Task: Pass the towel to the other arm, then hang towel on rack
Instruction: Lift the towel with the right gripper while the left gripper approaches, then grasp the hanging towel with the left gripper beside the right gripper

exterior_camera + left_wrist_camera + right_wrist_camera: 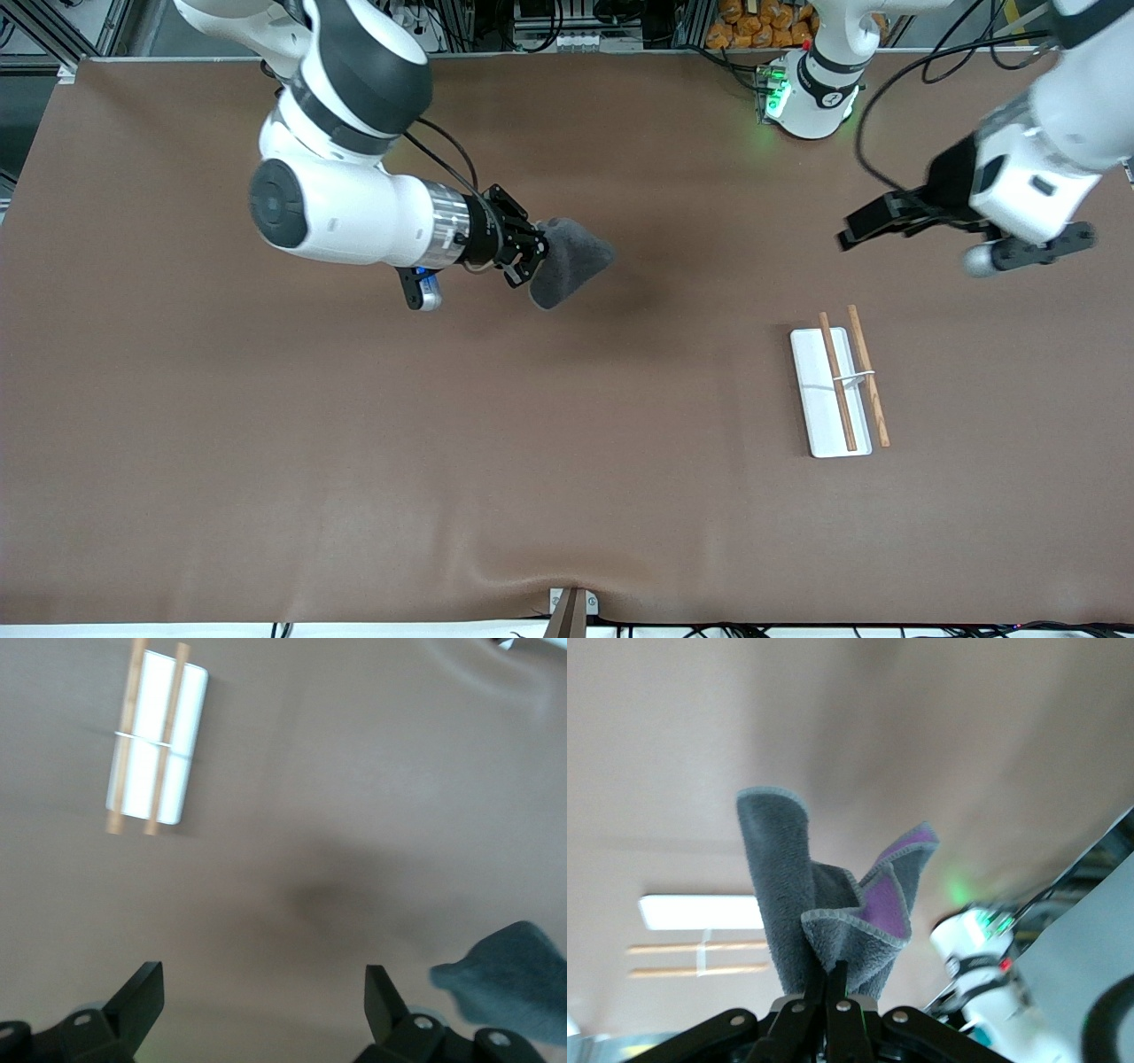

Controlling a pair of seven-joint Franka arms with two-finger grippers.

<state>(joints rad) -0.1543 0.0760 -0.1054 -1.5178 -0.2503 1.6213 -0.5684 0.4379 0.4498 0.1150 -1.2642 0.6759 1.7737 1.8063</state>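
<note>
Right pincer is pinching the towel by one bunched end, up over the middle of the counter. The cloth sticks out sideways and droops, folded on itself w/ a purple inner face showing in the right wrist view. It looks soft, light and floppy, nothing fragile, but prob. bulky and apt to slip if taken by a thin edge. Best hold for the handoff seems to be the free corner, away from the right pincer. Left pincer is spread, empty, over the counter near the rack, well apart from the towel.
</note>
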